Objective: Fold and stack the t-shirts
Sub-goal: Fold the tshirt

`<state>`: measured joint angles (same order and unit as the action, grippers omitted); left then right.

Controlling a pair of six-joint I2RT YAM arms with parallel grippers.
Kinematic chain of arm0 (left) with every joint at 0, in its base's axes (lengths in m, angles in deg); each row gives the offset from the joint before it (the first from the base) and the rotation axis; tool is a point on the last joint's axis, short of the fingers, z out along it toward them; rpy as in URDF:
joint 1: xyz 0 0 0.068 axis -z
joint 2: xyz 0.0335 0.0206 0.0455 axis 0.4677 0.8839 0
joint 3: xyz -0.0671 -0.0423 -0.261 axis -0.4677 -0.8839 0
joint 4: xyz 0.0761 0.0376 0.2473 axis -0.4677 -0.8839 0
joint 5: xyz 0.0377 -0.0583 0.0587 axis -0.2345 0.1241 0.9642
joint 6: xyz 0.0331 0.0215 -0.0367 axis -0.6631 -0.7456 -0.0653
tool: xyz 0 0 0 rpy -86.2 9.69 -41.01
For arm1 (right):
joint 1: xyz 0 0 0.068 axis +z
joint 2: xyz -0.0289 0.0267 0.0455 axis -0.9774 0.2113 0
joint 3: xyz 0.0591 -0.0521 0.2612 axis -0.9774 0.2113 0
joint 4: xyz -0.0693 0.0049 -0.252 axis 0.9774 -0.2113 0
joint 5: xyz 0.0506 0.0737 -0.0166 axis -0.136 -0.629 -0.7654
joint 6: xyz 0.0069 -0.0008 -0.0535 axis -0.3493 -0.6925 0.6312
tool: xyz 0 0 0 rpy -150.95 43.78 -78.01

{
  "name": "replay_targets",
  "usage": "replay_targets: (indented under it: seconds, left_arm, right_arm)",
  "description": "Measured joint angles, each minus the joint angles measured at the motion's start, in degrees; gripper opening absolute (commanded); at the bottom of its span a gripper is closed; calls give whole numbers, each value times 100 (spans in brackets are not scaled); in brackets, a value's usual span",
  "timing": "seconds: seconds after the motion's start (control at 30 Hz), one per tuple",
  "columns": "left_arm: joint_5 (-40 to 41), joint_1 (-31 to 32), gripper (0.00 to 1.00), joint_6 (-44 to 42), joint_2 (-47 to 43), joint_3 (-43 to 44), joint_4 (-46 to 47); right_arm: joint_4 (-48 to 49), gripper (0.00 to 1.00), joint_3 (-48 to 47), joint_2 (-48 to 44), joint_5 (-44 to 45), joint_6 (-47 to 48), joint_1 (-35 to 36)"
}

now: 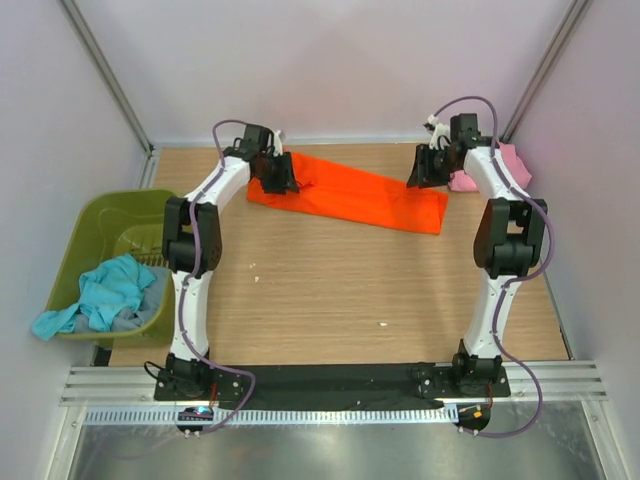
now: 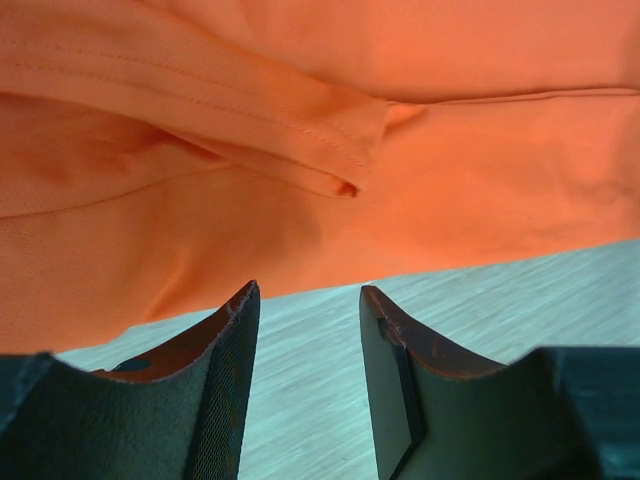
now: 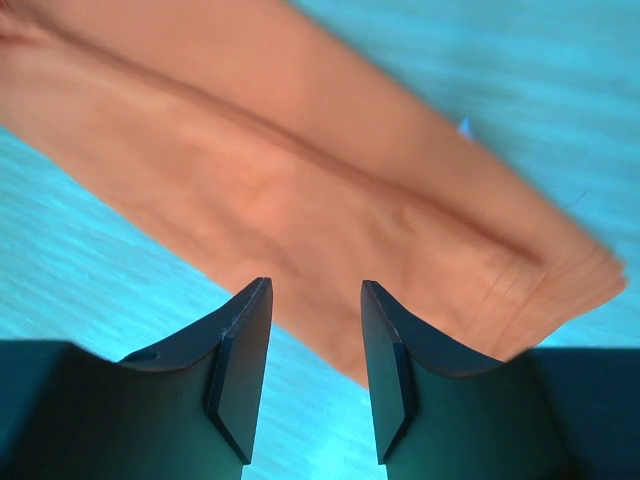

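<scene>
- A green tub (image 1: 78,232) sits at the left edge of the surface (image 1: 330,290), with a teal t-shirt (image 1: 105,290) bunched inside and spilling over its near rim.
- The left hand (image 1: 280,176) hangs at the left end of the orange t-shirt, fingers apart and gripping nothing.
- The orange t-shirt (image 1: 360,195) lies as a long flat strip across the far part of the surface.
- The right hand (image 1: 425,170) is over the strip's right end, fingers apart and empty.
- A pink t-shirt (image 1: 515,160) lies at the far right.
</scene>
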<state>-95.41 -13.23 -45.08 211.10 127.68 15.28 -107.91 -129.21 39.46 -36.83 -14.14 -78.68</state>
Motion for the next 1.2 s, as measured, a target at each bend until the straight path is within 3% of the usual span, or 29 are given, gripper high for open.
replay_targets:
  seconds: [0.53,0.87,1.2]
  left_arm:
    - [247,-337,45,-400,483,-13,-179]
    - [138,-337,42,-424,-118,-1010,-149]
    - [-50,-278,41,-315,-1167,-2614,-426]
  right_arm:
    - [76,47,0,874,323,109,470]
    - [310,47,699,518,343,166,553]
    - [247,47,1853,-232,339,181,564]
